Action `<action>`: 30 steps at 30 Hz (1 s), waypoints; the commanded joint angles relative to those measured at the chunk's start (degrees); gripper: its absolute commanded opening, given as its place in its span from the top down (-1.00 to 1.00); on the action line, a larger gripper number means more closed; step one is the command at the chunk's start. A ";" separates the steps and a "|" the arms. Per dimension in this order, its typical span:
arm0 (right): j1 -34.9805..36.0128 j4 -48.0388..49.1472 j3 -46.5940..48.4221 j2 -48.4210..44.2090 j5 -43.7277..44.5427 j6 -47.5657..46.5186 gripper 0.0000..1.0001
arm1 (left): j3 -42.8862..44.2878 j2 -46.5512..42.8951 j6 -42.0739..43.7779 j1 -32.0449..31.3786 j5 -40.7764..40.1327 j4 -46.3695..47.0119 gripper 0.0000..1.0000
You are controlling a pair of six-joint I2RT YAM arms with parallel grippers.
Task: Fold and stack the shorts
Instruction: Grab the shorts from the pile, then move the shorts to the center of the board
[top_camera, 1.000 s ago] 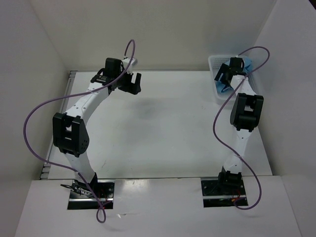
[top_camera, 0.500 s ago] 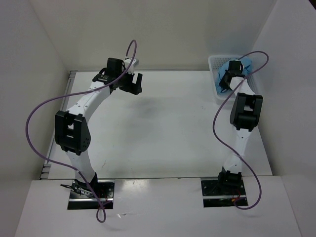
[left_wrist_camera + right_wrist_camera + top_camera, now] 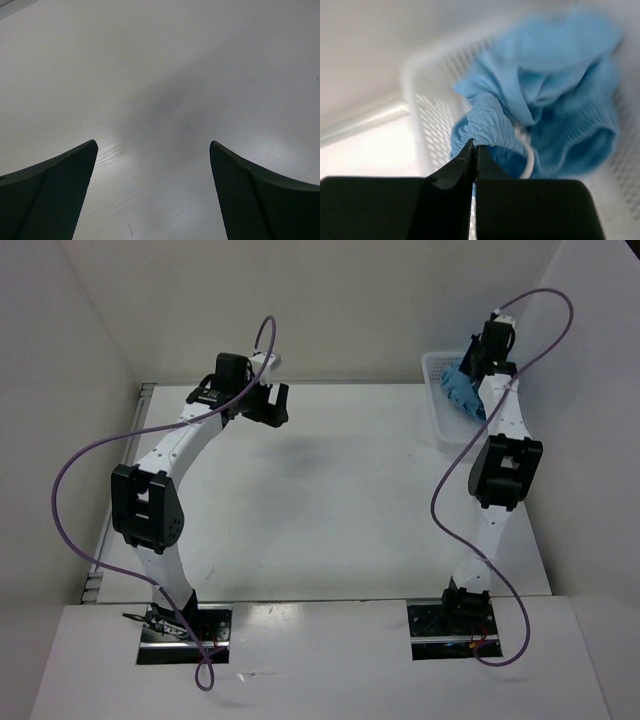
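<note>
The light blue shorts hang bunched over the white mesh basket at the back right of the table. My right gripper is shut on their gathered waistband and holds them up above the basket; the rest of the fabric droops into it. My left gripper is open and empty over the bare table at the back left; its two dark fingers stand wide apart in the left wrist view.
The basket stands against the right wall near the back corner. White walls close in the table on the left, back and right. Purple cables loop from both arms.
My right gripper has risen out of the basket towards the back wall, pulling the shorts up with it. The left arm has barely moved.
</note>
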 commanded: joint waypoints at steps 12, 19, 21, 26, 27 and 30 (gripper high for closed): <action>15.76 -3.17 54.09 -11.75 -10.11 -6.94 1.00 | 5.39 -7.79 0.21 4.50 -2.15 6.90 -0.98; 21.58 -14.94 56.49 -8.14 -17.93 -0.97 1.00 | 4.53 -13.77 0.21 6.97 -5.85 7.44 -0.98; 22.11 -20.72 56.49 -5.51 -20.57 0.61 0.65 | 2.34 -16.40 0.21 6.97 -7.25 7.44 -0.98; 23.25 -41.47 58.07 4.41 -32.06 -3.93 -0.94 | -5.49 -21.59 0.21 9.86 -6.65 6.83 -0.98; 23.25 -41.76 53.63 3.65 -33.13 -3.95 -0.98 | -6.28 -21.60 0.21 9.87 -6.64 6.82 -0.98; 25.00 -45.77 57.77 3.11 -32.01 -6.84 -0.98 | -9.18 -23.96 0.21 9.87 -4.45 6.21 -0.98</action>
